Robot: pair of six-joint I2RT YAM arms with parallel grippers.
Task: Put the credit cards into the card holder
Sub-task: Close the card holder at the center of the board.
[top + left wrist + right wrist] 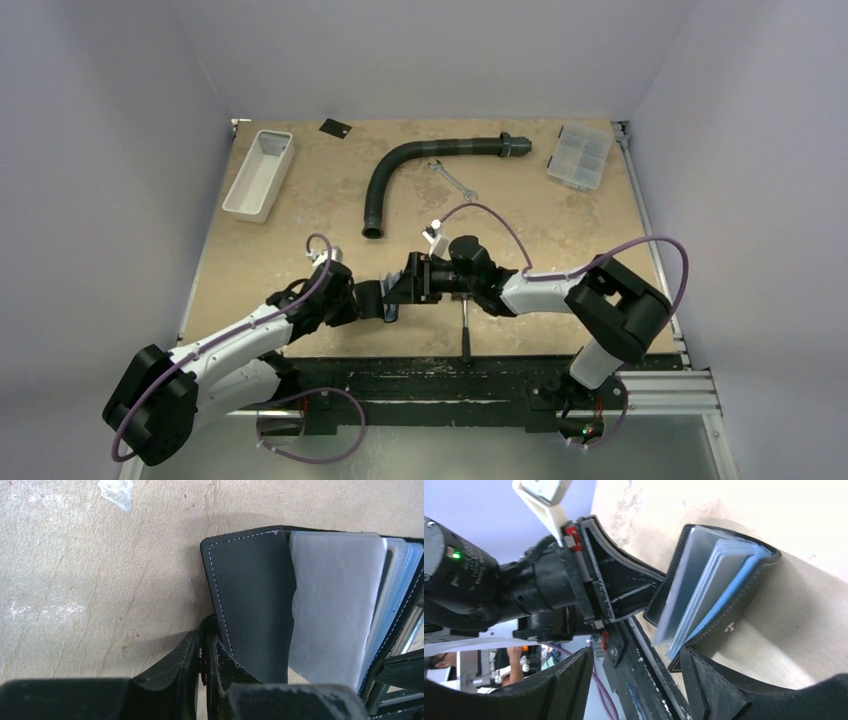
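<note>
The card holder stands open at the table's near edge, with its dark cover and glossy clear pockets fanned out. My left gripper is shut on a thin black flap at the holder's lower edge. The holder also shows in the right wrist view. My right gripper is open, with one finger against the outer cover's lower corner and nothing between the jaws. In the top view the two grippers meet and partly hide the holder. One black credit card lies flat at the far edge.
A white tray sits at the far left. A curved black hose and a wrench lie mid-table. A clear compartment box is at the far right. A tool handle lies beside the right arm.
</note>
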